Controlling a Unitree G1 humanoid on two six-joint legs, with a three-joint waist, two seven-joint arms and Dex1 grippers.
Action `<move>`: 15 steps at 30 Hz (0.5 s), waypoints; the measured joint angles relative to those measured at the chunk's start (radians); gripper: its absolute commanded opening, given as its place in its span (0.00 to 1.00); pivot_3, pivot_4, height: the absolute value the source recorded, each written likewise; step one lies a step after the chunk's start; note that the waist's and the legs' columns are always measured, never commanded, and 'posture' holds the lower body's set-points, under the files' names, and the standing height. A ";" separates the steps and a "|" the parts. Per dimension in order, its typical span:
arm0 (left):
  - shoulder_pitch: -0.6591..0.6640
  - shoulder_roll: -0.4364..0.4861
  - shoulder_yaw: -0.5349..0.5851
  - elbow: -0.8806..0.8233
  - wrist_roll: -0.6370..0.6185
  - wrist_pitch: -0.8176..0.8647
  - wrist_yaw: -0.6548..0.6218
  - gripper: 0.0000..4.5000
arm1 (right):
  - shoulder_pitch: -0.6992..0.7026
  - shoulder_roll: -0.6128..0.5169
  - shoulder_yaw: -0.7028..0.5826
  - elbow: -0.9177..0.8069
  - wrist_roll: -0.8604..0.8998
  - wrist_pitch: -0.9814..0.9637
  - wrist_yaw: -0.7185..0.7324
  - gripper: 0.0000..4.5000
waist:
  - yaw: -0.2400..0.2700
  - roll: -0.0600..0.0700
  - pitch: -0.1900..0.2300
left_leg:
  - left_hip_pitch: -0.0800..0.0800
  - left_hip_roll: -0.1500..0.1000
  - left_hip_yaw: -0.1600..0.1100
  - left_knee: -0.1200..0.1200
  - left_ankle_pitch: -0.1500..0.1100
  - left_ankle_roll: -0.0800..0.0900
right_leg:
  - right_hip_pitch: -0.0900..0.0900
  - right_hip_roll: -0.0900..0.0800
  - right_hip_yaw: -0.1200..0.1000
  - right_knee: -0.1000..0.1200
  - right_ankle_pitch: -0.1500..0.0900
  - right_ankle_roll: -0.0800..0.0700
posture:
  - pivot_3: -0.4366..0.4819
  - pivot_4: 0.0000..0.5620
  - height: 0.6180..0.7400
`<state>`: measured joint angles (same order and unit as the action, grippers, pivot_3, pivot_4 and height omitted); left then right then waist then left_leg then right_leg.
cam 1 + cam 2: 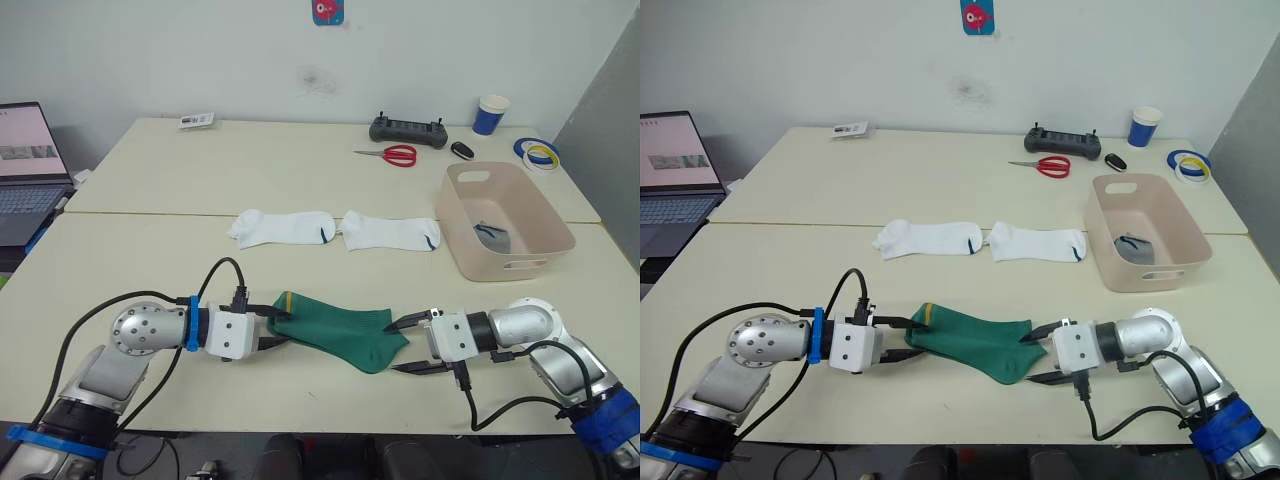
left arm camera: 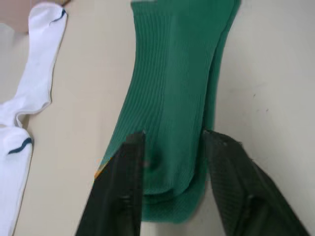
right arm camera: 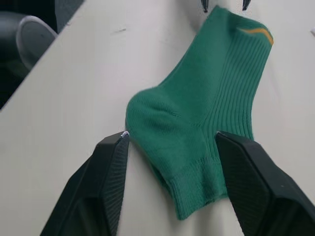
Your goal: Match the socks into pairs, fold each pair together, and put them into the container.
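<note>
Green socks (image 1: 342, 336) lie stacked on the table (image 1: 150, 260) at my 6 o'clock. Left wrist view: my left gripper (image 2: 172, 162) is spread, straddling one end. Right wrist view: my right gripper (image 3: 172, 162) gapes around the other end.

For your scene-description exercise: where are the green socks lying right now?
In the left eye view, the green socks lie on the near table between the left end effector and the right end effector, in front of the white socks.

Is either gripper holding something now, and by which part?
Nothing is gripped. The green socks lie on the table; the open left gripper straddles one end, the open right gripper the other.
</note>
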<state>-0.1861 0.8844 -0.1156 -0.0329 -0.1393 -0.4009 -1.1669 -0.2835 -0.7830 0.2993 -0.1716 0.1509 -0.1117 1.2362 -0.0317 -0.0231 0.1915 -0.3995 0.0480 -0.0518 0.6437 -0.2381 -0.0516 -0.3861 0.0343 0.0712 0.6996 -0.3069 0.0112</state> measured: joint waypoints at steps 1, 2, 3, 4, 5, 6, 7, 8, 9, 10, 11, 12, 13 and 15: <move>0.003 0.014 0.009 -0.010 -0.022 0.018 -0.010 0.41 | 0.000 -0.006 -0.010 -0.008 0.014 0.017 0.003 0.62 | 0.000 0.000 0.000 | 0.000 0.000 0.000 0.000 0.000 0.000 | 0.000 0.000 0.000 0.000 0.000 0.000 | 0.48 0.27 1.00; 0.005 0.025 0.018 -0.020 -0.045 0.043 -0.024 0.41 | 0.000 -0.006 -0.019 -0.021 0.031 0.041 0.003 0.62 | 0.000 0.000 0.000 | 0.000 0.000 0.000 0.000 0.000 0.000 | 0.000 0.000 0.000 0.000 0.000 0.000 | 0.48 0.27 1.00; 0.006 0.033 0.027 -0.029 -0.061 0.063 -0.030 0.41 | 0.000 -0.006 -0.028 -0.034 0.045 0.057 0.003 0.62 | 0.000 0.000 0.000 | 0.001 0.000 0.000 0.000 0.000 0.000 | 0.000 0.000 0.000 0.000 0.000 0.001 | 0.48 0.27 1.00; 0.006 0.034 0.031 -0.042 -0.085 0.098 -0.037 0.37 | -0.001 -0.004 -0.033 -0.045 0.064 0.084 0.000 0.62 | 0.000 0.000 0.000 | 0.001 0.000 0.000 0.000 0.000 0.000 | 0.001 0.000 0.000 0.000 0.000 0.001 | 0.48 0.27 1.00; -0.046 -0.013 0.049 -0.055 -0.214 0.352 0.033 0.33 | -0.050 0.079 -0.052 -0.051 0.120 0.238 -0.076 0.58 | -0.001 0.000 0.000 | 0.000 0.000 -0.001 0.001 0.000 0.000 | 0.001 0.001 -0.001 0.002 0.000 0.001 | 0.48 0.27 1.00; -0.086 -0.056 0.065 -0.056 -0.260 0.444 0.079 0.27 | -0.082 0.127 -0.053 -0.052 0.139 0.299 -0.115 0.53 | -0.001 0.000 0.000 | 0.000 0.000 -0.001 0.002 0.000 0.000 | 0.001 0.003 -0.001 0.003 0.000 0.001 | 0.48 0.27 1.00; -0.130 -0.105 0.077 -0.066 -0.301 0.529 0.132 0.21 | -0.119 0.182 -0.047 -0.063 0.150 0.359 -0.159 0.48 | -0.001 0.000 0.000 | 0.000 0.000 -0.002 0.002 0.000 0.000 | 0.000 0.003 -0.001 0.003 0.000 0.001 | 0.48 0.27 1.00; -0.140 -0.123 0.079 -0.078 -0.315 0.568 0.157 0.14 | -0.132 0.201 -0.042 -0.072 0.154 0.387 -0.180 0.41 | -0.001 0.000 -0.001 | 0.000 -0.001 -0.002 0.002 0.000 0.000 | 0.000 0.003 -0.001 0.003 0.000 0.001 | 0.48 0.27 1.00; -0.142 -0.140 0.080 -0.083 -0.319 0.601 0.179 0.07 | -0.132 0.214 -0.039 -0.074 0.151 0.409 -0.197 0.33 | -0.001 -0.001 -0.001 | 0.000 -0.001 -0.002 0.002 0.000 0.000 | 0.001 0.003 -0.001 0.003 0.000 0.001 | 0.48 0.27 1.00; -0.140 -0.162 0.080 -0.081 -0.316 0.631 0.203 0.01 | -0.129 0.223 -0.029 -0.070 0.141 0.426 -0.214 0.26 | -0.001 -0.001 -0.001 | 0.000 -0.001 -0.002 0.002 0.000 0.000 | 0.001 0.003 -0.001 0.003 0.000 0.000 | 0.48 0.27 1.00; -0.136 -0.182 0.075 -0.080 -0.309 0.648 0.220 0.00 | -0.126 0.234 -0.018 -0.062 0.131 0.434 -0.223 0.17 | 0.000 -0.001 -0.001 | -0.001 -0.001 -0.002 0.001 0.000 0.000 | -0.001 0.002 -0.001 0.003 0.001 -0.001 | 0.48 0.27 1.00; -0.132 -0.196 0.065 -0.080 -0.301 0.657 0.231 0.00 | -0.124 0.245 -0.002 -0.057 0.120 0.439 -0.233 0.08 | 0.000 -0.001 -0.001 | -0.001 -0.001 -0.002 0.001 0.000 0.000 | -0.001 0.002 -0.001 0.003 0.001 -0.001 | 0.48 0.27 1.00; -0.122 -0.209 0.052 -0.083 -0.291 0.662 0.240 0.00 | -0.123 0.260 0.016 -0.053 0.104 0.441 -0.241 0.01 | 0.000 -0.001 -0.001 | -0.001 -0.001 -0.002 0.001 0.000 0.000 | -0.001 0.002 -0.001 0.003 0.001 -0.002 | 0.48 0.27 1.00; -0.096 -0.231 0.021 -0.101 -0.276 0.679 0.245 0.00 | -0.118 0.283 0.051 -0.046 0.084 0.445 -0.252 0.00 | -0.001 -0.001 -0.001 | -0.001 0.000 -0.002 0.000 0.000 0.000 | -0.002 0.001 -0.001 0.003 0.000 -0.002 | 0.48 0.27 1.00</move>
<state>-0.2820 0.6534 -0.0941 -0.1343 -0.4149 0.2780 -0.9219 -0.4016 -0.5001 0.3508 -0.2173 0.2345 0.3334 0.9840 -0.0331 -0.0237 0.1903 -0.4005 0.0477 -0.0538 0.6440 -0.2382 -0.0515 -0.3878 0.0350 0.0707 0.7026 -0.3064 0.0094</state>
